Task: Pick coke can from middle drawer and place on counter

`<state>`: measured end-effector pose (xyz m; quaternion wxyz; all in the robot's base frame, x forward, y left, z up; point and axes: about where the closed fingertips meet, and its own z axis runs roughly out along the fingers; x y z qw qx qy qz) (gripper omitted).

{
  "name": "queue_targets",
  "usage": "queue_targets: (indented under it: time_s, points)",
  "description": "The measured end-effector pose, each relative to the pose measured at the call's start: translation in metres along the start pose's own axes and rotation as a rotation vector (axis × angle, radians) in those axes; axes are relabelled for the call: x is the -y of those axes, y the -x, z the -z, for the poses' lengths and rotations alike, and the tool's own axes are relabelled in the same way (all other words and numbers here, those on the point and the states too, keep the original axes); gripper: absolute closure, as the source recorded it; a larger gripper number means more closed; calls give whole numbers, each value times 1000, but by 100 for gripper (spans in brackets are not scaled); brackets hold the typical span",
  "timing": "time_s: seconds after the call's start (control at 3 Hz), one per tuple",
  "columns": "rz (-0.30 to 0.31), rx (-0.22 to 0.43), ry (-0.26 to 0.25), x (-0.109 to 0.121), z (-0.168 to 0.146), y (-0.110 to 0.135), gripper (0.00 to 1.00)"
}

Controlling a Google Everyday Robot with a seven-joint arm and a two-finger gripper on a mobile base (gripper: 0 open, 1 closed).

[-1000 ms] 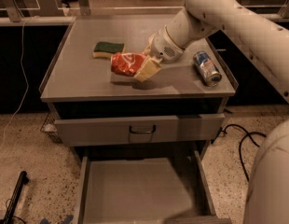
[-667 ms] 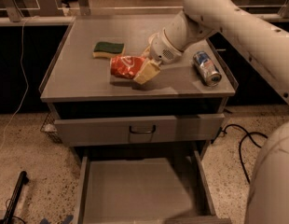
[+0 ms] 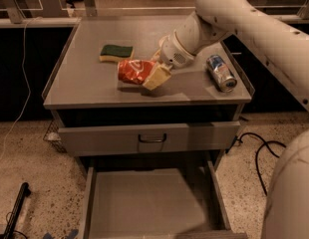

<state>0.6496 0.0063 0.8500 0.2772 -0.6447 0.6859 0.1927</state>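
The red-orange coke can (image 3: pixel 132 70) lies on its side over the grey counter (image 3: pixel 84 83), near its middle. My gripper (image 3: pixel 150 71) reaches in from the right and is opening at the can's right end, one pale finger (image 3: pixel 157 77) showing in front of it. A thin shadow lies under the can; I cannot tell whether it touches the counter. The middle drawer (image 3: pixel 144 205) is pulled out below, its bare grey floor empty.
A green-and-yellow sponge (image 3: pixel 116 52) lies behind the can on the left. A blue-and-silver can (image 3: pixel 221 72) lies on its side near the counter's right rim. A drawer front with a dark loop handle (image 3: pixel 152 138) sits slightly open under the counter. A black cable (image 3: pixel 261 151) lies on the floor at right.
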Motion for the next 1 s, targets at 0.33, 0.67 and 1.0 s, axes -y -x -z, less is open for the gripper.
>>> queue_targets:
  time_s: [0.33,0.67,1.0]
  points:
    - [0,0,0,0,0,0,20]
    - [0,0,0,0,0,0,0]
    - [0,0,0,0,0,0,0]
